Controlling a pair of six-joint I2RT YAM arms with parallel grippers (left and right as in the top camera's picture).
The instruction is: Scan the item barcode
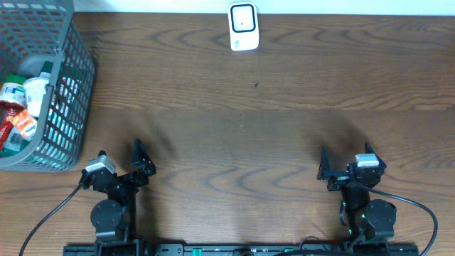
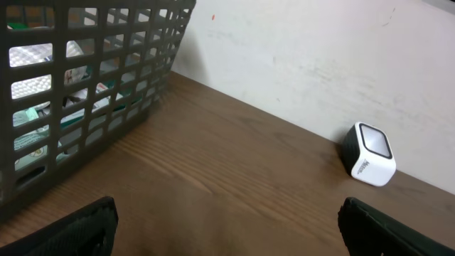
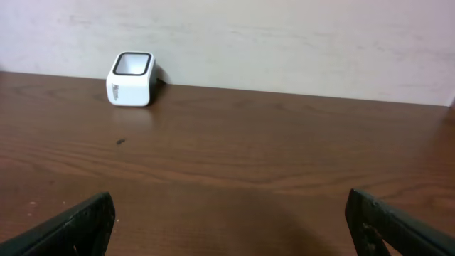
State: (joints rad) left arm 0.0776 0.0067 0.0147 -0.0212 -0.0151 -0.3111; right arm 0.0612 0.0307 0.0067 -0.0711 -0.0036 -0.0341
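The items (image 1: 25, 107) lie in a grey mesh basket (image 1: 67, 64) at the table's left edge: several small bottles and red packets, seen in part through its wall (image 2: 92, 85). No barcode can be made out on them. A white barcode scanner (image 1: 243, 27) with a dark window stands at the far edge, middle; it also shows as the scanner (image 2: 370, 154) at right and the scanner (image 3: 131, 78) at upper left. My left gripper (image 1: 121, 154) (image 2: 227, 227) and right gripper (image 1: 346, 156) (image 3: 229, 224) rest near the front edge, both open wide and holding nothing.
The brown wooden table (image 1: 242, 128) stretches between the grippers and the scanner, with a pale wall (image 3: 284, 43) right behind it. The basket stands just ahead and left of my left arm. Black cables (image 1: 419, 213) trail from the cameras on both grippers.
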